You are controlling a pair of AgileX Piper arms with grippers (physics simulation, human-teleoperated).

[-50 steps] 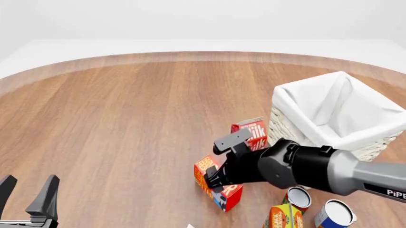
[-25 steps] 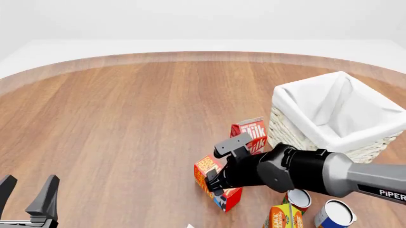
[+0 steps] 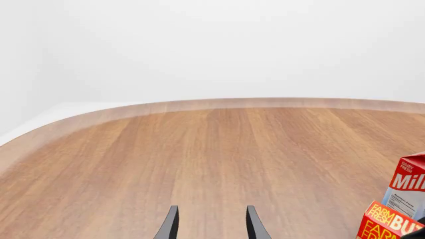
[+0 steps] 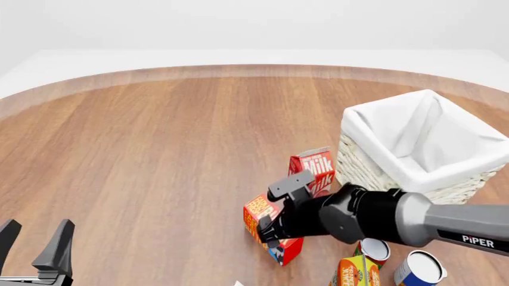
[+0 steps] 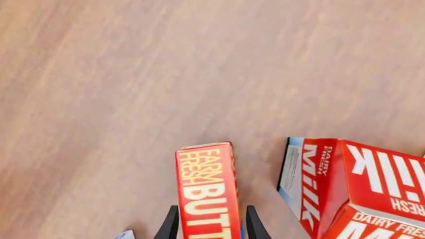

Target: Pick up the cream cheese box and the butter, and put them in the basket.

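Observation:
The butter (image 4: pixel 261 215), a red and orange carton with a blue end, lies on the wooden table in front of the basket (image 4: pixel 374 170). My right gripper (image 4: pixel 269 231) is down over it and open, with one finger on each side of the carton. The right wrist view shows the butter (image 5: pixel 208 191) between the fingertips (image 5: pixel 171 225), gripper (image 5: pixel 211 228). My left gripper (image 4: pixel 36 244) is open and empty at the near left, gripper (image 3: pixel 211 226). I cannot make out the cream cheese box. The butter (image 3: pixel 388 221) also shows in the left wrist view.
A red milk carton (image 4: pixel 316 168) stands between the butter and the basket; it also shows in both wrist views (image 5: pixel 345 184) (image 3: pixel 408 183). Two cans (image 4: pixel 372 249) (image 4: pixel 420 268) and an orange-yellow carton (image 4: pixel 354 273) stand near the front right. A small pale corner (image 4: pixel 235 283) shows at the bottom edge.
My right arm has sunk a little lower over the butter. The butter, the milk carton and my left arm have not moved.

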